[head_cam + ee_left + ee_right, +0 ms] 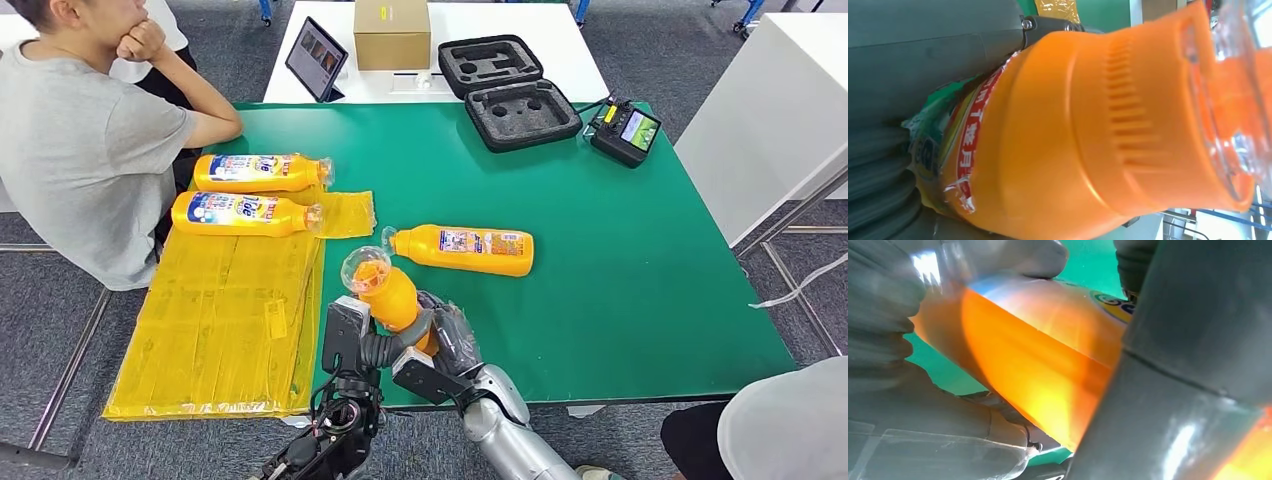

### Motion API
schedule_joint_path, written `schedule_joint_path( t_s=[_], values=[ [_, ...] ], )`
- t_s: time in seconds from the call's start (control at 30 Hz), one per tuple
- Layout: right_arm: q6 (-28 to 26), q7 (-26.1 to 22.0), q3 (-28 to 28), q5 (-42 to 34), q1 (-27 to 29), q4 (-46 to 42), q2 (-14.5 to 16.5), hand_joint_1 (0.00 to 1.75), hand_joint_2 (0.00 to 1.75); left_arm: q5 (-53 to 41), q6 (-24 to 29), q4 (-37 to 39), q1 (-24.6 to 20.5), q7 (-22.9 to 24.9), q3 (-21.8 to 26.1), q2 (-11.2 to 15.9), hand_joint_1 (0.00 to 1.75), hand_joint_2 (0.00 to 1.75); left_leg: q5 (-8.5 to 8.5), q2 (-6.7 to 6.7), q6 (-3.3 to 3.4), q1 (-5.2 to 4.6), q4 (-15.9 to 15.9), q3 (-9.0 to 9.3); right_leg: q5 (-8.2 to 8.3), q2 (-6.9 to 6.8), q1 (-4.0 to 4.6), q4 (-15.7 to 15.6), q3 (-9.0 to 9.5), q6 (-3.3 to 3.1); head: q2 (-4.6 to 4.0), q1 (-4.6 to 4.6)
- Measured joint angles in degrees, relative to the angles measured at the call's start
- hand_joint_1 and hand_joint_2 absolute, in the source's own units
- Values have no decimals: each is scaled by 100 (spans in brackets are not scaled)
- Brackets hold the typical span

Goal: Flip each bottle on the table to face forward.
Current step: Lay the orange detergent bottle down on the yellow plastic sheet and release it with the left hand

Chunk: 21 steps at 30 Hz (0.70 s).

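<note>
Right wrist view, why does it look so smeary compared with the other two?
Right wrist view: the held bottle sits too close, so it is soft, with a bright glare patch, and the right hand is blurred too. Left wrist view: same bottle, ridges crisp, clear cap washed out. Head view: even light, sharp across the table.

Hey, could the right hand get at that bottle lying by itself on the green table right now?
Probably not yet. The right hand and left hand both grip the raised bottle, so it isn't free. The lone bottle lies close beyond it on the table, nothing between them.
</note>
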Motion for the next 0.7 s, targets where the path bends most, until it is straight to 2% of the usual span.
schedule_joint_path(
  t_s=[0.13,0.2,0.23,0.3,0.33,0.37,0.43,0.47,0.57,0.6,0.7],
  values=[
    [4,-2,5,-22,0,0,9,155,175,-1,-5,3,-1,0,7,-6,174,175,0,0,0,0,0,0,0,0,0,0,0,0,0,1],
    [12,-3,6,-39,2,0,14,140,175,-7,-5,9,-2,-2,10,-7,175,175,0,0,0,0,0,0,0,0,0,0,0,0,0,1],
    [27,-4,6,-67,5,-1,17,119,175,-15,-5,11,-3,-5,11,-7,175,175,0,0,0,0,0,0,0,0,0,0,0,0,0,0],
    [107,-10,6,-177,14,-8,20,65,175,-39,-5,13,-11,-13,13,-7,175,175,0,0,0,0,0,0,0,0,0,0,0,0,0,1],
    [175,-16,6,-259,21,-15,20,45,175,-51,-6,13,-15,-14,15,-7,175,175,0,0,0,0,0,0,0,0,0,0,0,0,0,1],
    [256,-24,6,-350,29,-23,20,38,175,-59,-8,13,-19,-15,21,-7,175,175,0,0,0,0,0,0,0,0,0,0,0,0,0,0],
    [424,-47,6,-539,50,-37,20,45,175,-64,-29,13,-25,-9,40,-7,175,175,0,0,0,0,0,0,0,0,0,0,0,0,0,-1],
    [492,-58,6,-617,60,-42,20,43,175,-64,-49,13,-29,-4,51,-6,175,175,0,0,0,0,0,0,0,0,0,0,0,0,0,-1],
    [609,-80,5,-807,87,-51,19,7,175,-64,-126,13,-37,22,73,-3,175,175,0,0,0,0,0,0,0,0,0,0,0,0,0,-1],
    [623,-84,5,-863,93,-54,18,0,175,-64,-149,13,-40,38,77,-2,175,175,0,0,0,0,0,0,0,0,0,0,0,0,0,-1],
    [616,-87,6,-969,105,-61,16,0,175,-64,-184,13,-53,80,85,-2,175,175,0,0,0,0,0,0,0,-1,0,0,1,0,0,0]
  ],
)
